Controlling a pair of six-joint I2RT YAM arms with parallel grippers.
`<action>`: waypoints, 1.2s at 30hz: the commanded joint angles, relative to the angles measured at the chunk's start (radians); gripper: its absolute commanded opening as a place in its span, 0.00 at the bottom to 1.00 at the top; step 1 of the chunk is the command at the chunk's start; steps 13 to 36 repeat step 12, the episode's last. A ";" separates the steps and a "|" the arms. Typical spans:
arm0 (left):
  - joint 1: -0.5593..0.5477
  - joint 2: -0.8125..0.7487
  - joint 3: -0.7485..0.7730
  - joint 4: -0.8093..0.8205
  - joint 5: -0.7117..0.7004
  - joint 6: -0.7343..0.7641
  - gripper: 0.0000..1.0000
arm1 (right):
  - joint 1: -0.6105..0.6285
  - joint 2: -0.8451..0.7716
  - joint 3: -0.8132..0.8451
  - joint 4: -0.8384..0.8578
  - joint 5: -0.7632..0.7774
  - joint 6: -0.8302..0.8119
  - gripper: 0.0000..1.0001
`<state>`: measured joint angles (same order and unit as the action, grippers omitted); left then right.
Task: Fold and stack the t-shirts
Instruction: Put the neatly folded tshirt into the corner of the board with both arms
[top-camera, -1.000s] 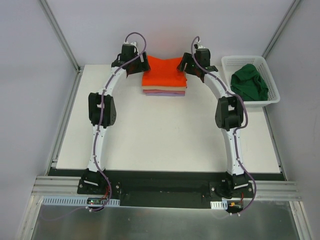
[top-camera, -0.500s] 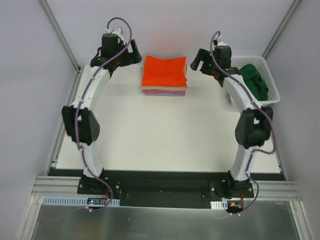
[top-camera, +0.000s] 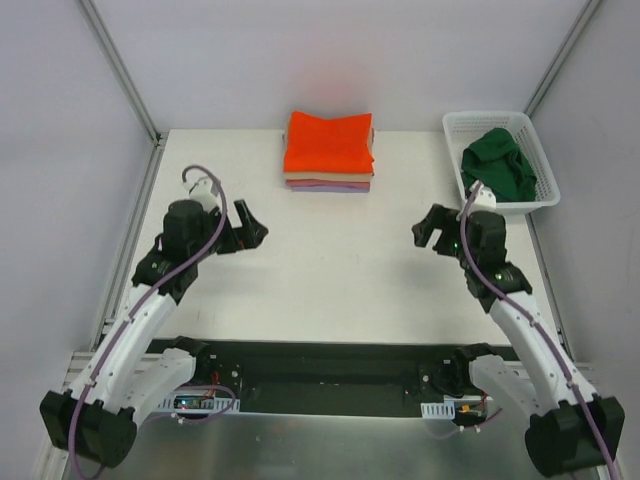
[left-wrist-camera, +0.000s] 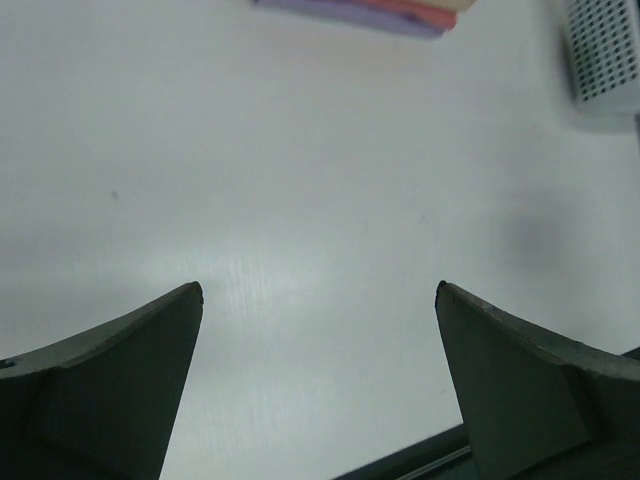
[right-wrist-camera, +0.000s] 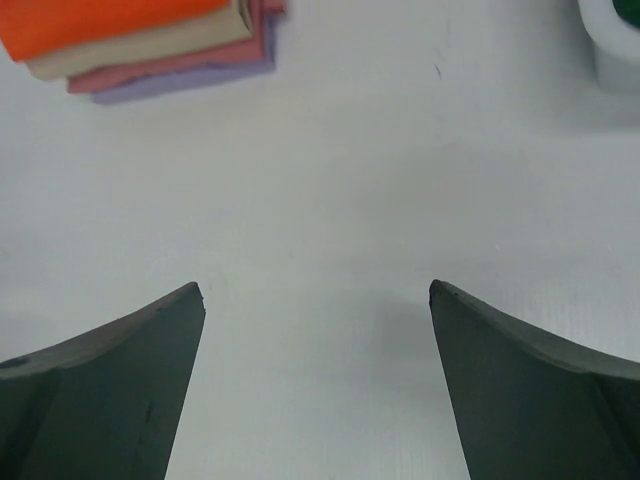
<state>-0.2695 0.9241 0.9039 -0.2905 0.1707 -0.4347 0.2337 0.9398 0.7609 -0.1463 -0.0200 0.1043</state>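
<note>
A folded bright orange t-shirt (top-camera: 329, 143) lies on top of a stack of beige, pink and lavender folded t-shirts (top-camera: 328, 183) at the back middle of the table. The stack's edge shows in the right wrist view (right-wrist-camera: 150, 50) and the left wrist view (left-wrist-camera: 365, 10). A dark green t-shirt (top-camera: 499, 164) lies crumpled in the white mesh basket (top-camera: 458, 128) at the back right. My left gripper (top-camera: 250, 235) is open and empty over the table's left side. My right gripper (top-camera: 427, 229) is open and empty over the right side.
The white table (top-camera: 330, 270) is bordered by metal frame rails and grey walls. The basket's corner shows in the left wrist view (left-wrist-camera: 605, 55) and the right wrist view (right-wrist-camera: 612, 35). The black base rail (top-camera: 320, 365) runs along the near edge.
Both arms have pulled back from the stack toward the near side, left arm to the left and right arm to the right. The orange shirt stays on the stack.
</note>
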 joint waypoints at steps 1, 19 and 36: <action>-0.013 -0.209 -0.236 0.030 -0.072 -0.079 0.99 | 0.000 -0.229 -0.199 0.031 0.112 -0.043 0.96; -0.014 -0.334 -0.401 0.086 -0.095 -0.102 0.99 | -0.004 -0.538 -0.434 0.103 0.238 -0.123 0.96; -0.014 -0.334 -0.401 0.086 -0.095 -0.102 0.99 | -0.004 -0.538 -0.434 0.103 0.238 -0.123 0.96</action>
